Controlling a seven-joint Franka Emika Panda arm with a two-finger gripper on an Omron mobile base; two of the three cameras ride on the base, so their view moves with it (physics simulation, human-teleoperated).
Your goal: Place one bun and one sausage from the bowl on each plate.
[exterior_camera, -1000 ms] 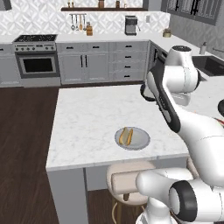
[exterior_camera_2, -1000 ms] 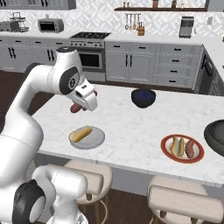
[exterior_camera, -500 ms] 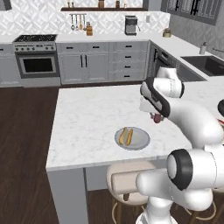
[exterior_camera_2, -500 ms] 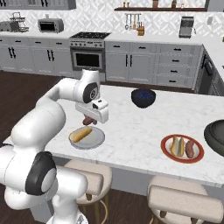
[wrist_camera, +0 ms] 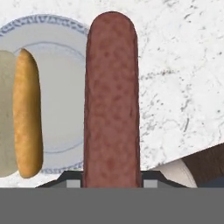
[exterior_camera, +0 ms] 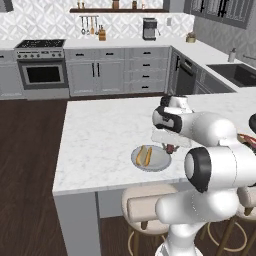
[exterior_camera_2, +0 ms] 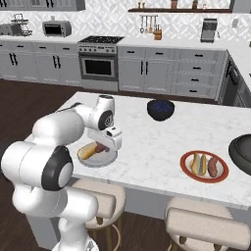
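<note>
My gripper (wrist_camera: 111, 180) is shut on a reddish-brown sausage (wrist_camera: 111, 100), which hangs low over the right part of the light grey plate (wrist_camera: 65, 65). A tan bun (wrist_camera: 27, 111) lies on that plate, to the sausage's left. In the right base view the gripper (exterior_camera_2: 107, 145) and sausage (exterior_camera_2: 101, 147) are just above the grey plate (exterior_camera_2: 112, 157), beside the bun (exterior_camera_2: 88, 151). The red-rimmed plate (exterior_camera_2: 185, 169) holds a bun (exterior_camera_2: 198, 163) and a sausage (exterior_camera_2: 213, 166). The wide dark bowl (exterior_camera_2: 242, 153) sits at the right edge. In the left base view the gripper (exterior_camera: 170, 148) is over the grey plate (exterior_camera: 159, 161).
A smaller deep dark bowl with blue contents (exterior_camera_2: 160, 109) stands on the far side of the island. Stools (exterior_camera_2: 206, 228) line the island's near edge. Bare marble (exterior_camera_2: 147, 142) lies between the two plates.
The arm has swung down and the gripper has lowered the sausage from above the island to just over the grey plate beside the bun.
</note>
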